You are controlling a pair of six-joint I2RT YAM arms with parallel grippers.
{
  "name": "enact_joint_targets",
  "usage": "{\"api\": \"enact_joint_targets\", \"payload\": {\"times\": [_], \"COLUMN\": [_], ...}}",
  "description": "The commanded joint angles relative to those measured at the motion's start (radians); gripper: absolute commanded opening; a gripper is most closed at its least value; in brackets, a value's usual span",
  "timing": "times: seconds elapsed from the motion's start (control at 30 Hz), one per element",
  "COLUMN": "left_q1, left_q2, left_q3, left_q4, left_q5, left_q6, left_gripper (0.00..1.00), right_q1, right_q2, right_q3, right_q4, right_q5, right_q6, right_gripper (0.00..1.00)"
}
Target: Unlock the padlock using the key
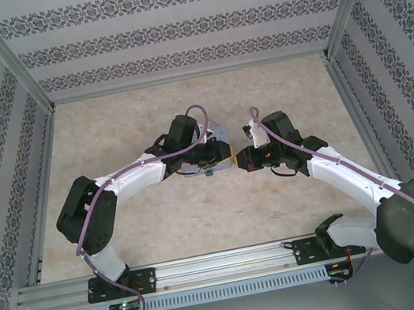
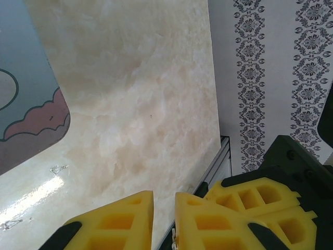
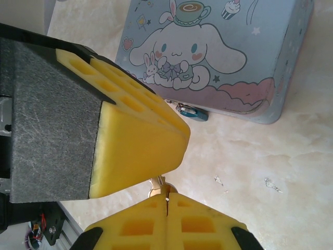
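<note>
Key (image 3: 159, 184) pokes from the clamped right gripper (image 3: 166, 202), padlock (image 3: 193, 112) apart beyond; left gripper (image 2: 164, 203) barely parted.

Marbled beige bench (image 1: 113, 123) lies open beyond the light-blue cartoon tin box (image 3: 223, 57); patterned walls (image 1: 169, 29) shut three sides; white left arm (image 1: 127, 177) and right arm (image 1: 351, 174) crowd the tin.

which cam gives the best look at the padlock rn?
Right wrist: the padlock sits at the tin's edge, teal body and metal shackle unblocked. Top external gives at most a tiny bluish speck by the tin. Left wrist catches a corner of the tin and bare table.
</note>
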Motion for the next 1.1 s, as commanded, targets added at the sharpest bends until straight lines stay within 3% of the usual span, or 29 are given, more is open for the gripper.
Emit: {"api": "enact_joint_targets", "payload": {"times": [0.0,0.13,0.23,0.27,0.33,0.4,0.5,0.67,0.83,0.93,1.07], "left_q1": [-0.015,-0.020,-0.020,-0.020,-0.012,0.006,0.042,0.100,0.151,0.170,0.179], "left_q2": [0.012,0.014,0.009,0.004,-0.012,-0.031,-0.064,-0.094,-0.091,-0.088,-0.076], "left_q3": [0.033,0.039,0.041,0.042,0.045,0.043,0.039,0.023,-0.020,-0.042,-0.024], "left_q4": [0.027,0.029,0.026,0.016,-0.014,-0.017,0.005,0.111,0.289,0.391,0.383], "left_q5": [-0.012,0.000,-0.005,-0.019,-0.050,-0.068,-0.073,-0.042,-0.005,0.016,0.034], "left_q6": [0.005,0.007,0.012,0.021,0.051,0.069,0.096,0.105,0.031,-0.021,-0.063], "left_gripper": [0.13,0.00,0.00,0.00,0.00,0.00,0.00,0.00,0.00,0.00,0.00], "right_q1": [-0.009,-0.009,-0.011,-0.014,-0.035,-0.067,-0.129,-0.167,-0.168,-0.151,-0.126], "right_q2": [0.001,-0.001,-0.014,-0.020,-0.046,-0.072,-0.096,-0.079,0.005,0.060,0.097], "right_q3": [0.002,0.002,0.004,0.004,0.002,0.002,0.009,0.025,-0.021,-0.015,0.002], "right_q4": [0.017,0.019,0.013,0.009,0.007,0.005,0.038,0.200,0.523,0.622,0.693], "right_q5": [0.004,0.006,0.020,0.024,0.024,0.020,-0.013,-0.045,-0.067,-0.074,-0.092], "right_q6": [0.004,0.008,0.016,0.019,0.043,0.075,0.141,0.273,0.465,0.502,0.500], "right_gripper": [0.00,0.00,0.01,0.08,0.34,0.51,0.62,0.64,0.62,0.60,0.57]}}
